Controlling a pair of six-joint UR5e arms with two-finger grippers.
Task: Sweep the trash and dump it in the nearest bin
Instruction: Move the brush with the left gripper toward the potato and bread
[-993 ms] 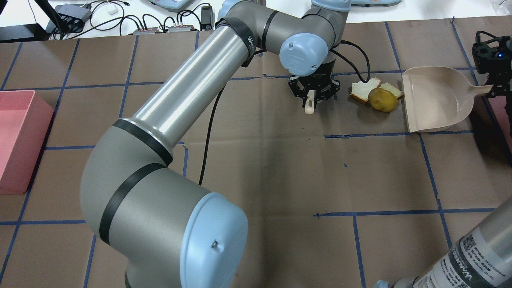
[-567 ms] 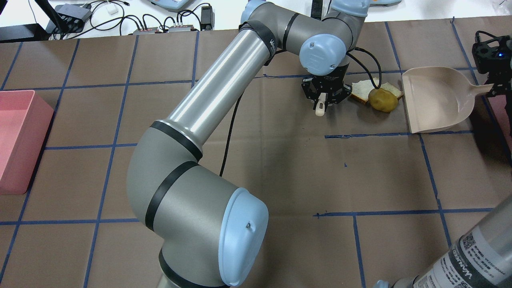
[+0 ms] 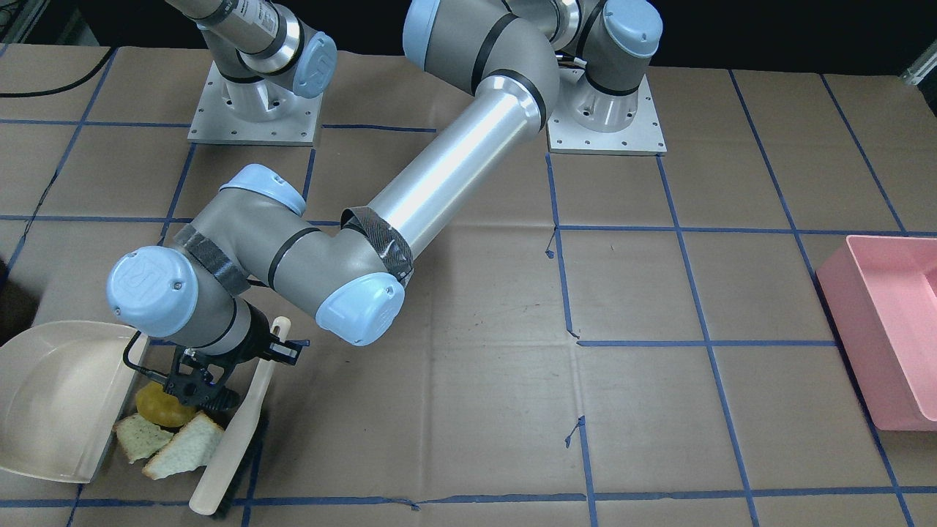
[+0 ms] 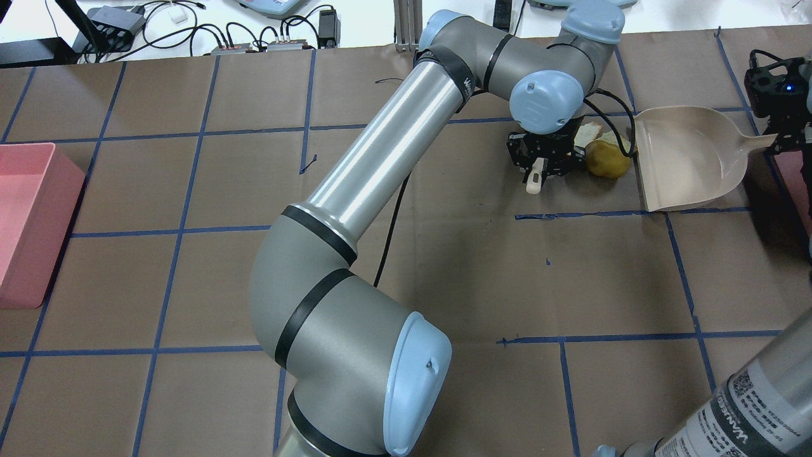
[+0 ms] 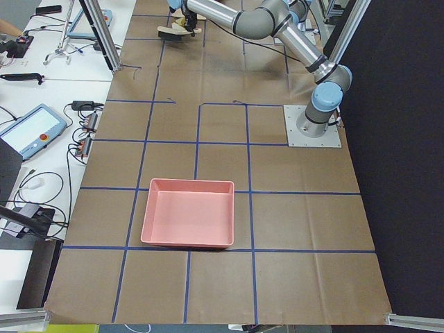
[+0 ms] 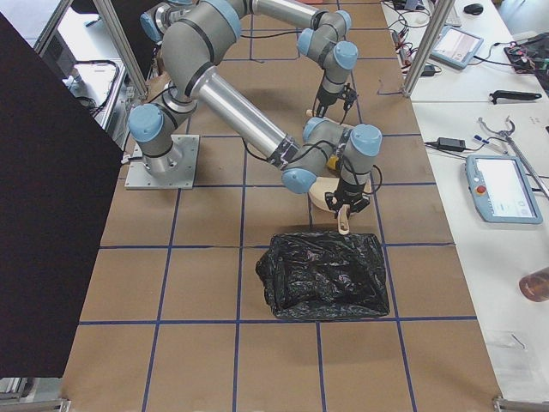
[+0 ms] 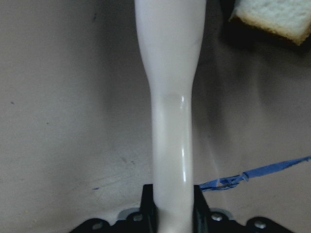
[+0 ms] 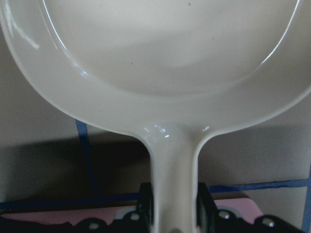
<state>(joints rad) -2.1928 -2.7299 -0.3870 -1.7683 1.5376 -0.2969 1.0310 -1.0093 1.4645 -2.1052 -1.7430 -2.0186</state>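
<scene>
Fingers (image 7: 147,209) of the left gripper (image 4: 540,164): pinched shut on the cream handle of the brush (image 3: 238,428), one on each side, no gap showing. Fingers (image 8: 146,204) of the right gripper (image 4: 775,143): likewise closed, clamped on the handle of the dustpan (image 4: 688,158) close behind the scoop.

Left gripper: pointing down, near the dustpan's open mouth, the trash in between. Right gripper: at the dustpan's handle end, opposite the mouth.

Brush: bristles down on the brown paper (image 4: 444,266), handle tilted, long head roughly parallel to the dustpan's mouth, on the far side of the trash from it.

Trash: bunched in the narrow strip between the brush and the dustpan's mouth.
- Yellow-brown potato-like lump (image 4: 607,158): just beside the mouth, partly hidden behind the left gripper in the front-facing view.
- White slice (image 3: 184,454): flat on the paper, against the brush head, farther from the dustpan than the other slice.
- Pale greenish slice (image 3: 139,437): right at the dustpan's lip; touching or not, cannot tell.

All three out on the paper, in front of the lip.

Pink bin (image 4: 28,216): well apart from the dustpan, at the opposite end of the table. Black bag-lined bin (image 6: 326,275): just beside the dustpan, past its handle end.
</scene>
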